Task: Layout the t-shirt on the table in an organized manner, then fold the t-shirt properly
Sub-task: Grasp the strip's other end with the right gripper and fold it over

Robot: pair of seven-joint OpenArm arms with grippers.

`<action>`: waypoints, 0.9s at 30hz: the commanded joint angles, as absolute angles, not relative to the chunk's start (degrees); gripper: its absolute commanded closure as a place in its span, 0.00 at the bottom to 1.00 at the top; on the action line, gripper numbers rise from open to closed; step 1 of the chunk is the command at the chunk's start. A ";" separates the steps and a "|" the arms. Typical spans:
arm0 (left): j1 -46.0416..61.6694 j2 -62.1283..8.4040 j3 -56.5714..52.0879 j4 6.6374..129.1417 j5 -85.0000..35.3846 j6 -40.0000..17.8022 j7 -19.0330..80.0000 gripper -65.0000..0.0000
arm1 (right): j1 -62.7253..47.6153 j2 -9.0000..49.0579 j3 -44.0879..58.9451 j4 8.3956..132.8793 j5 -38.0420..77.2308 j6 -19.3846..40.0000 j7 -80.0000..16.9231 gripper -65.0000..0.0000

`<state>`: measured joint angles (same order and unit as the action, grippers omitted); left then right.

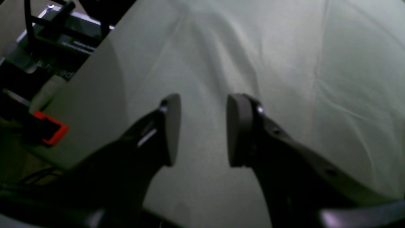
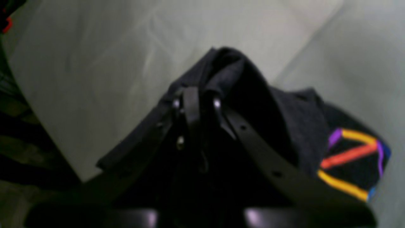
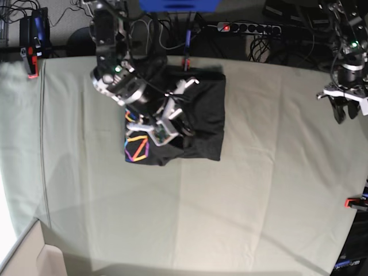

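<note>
One wide table (image 3: 241, 190), draped in creased pale grey-green cloth, fills nearly all of the base view and serves as the landmark here. On its far half, toward the side where the right arm works, lies the t-shirt (image 3: 201, 123), a charcoal-black heap roughly squared off, with a patch of rainbow line print (image 3: 137, 147) showing at its near corner. The right gripper (image 2: 196, 101) is over that heap, its jaws pressed together on a raised fold of the dark fabric, which peaks up between and beyond the fingertips in the right wrist view. The left gripper (image 1: 202, 129) hangs above bare cloth near the table's opposite edge, well apart from the shirt, jaws parted with a clear gap and nothing between the pads (image 1: 236, 129). Small red clamps (image 3: 353, 202) sit at the table's edges.
</note>
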<state>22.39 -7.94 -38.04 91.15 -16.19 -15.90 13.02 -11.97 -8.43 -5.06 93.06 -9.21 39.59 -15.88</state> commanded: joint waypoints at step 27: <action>22.11 -7.43 -37.76 91.91 -16.66 -16.13 11.56 0.64 | -12.88 -9.00 -9.01 102.20 -7.78 40.00 -19.91 0.43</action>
